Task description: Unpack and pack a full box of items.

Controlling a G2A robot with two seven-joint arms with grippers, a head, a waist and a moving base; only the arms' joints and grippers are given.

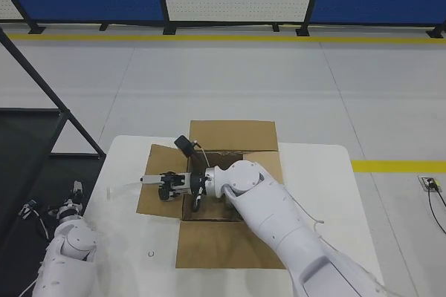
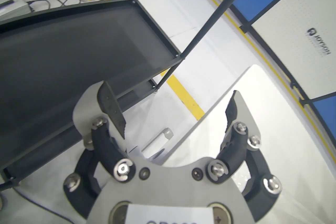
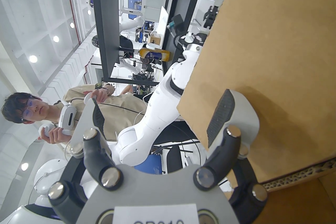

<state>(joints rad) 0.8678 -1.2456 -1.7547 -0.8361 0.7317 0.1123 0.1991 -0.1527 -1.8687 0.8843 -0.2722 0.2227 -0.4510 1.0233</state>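
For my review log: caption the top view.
Open right gripper at a flap of the opened brown cardboard box on white table.

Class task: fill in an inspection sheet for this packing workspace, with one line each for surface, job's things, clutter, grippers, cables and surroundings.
Surface: white table, with the box at its middle.
Job's things: cardboard box, open, flaps folded outward; contents cannot be told.
Clutter: small dark ring on the table.
Grippers: right gripper open at the box's left flap; left gripper open, by the table's edge and the rack.
Cables: floor cable at a socket.
Surroundings: black shelf rack, blue partition panels, yellow floor line.
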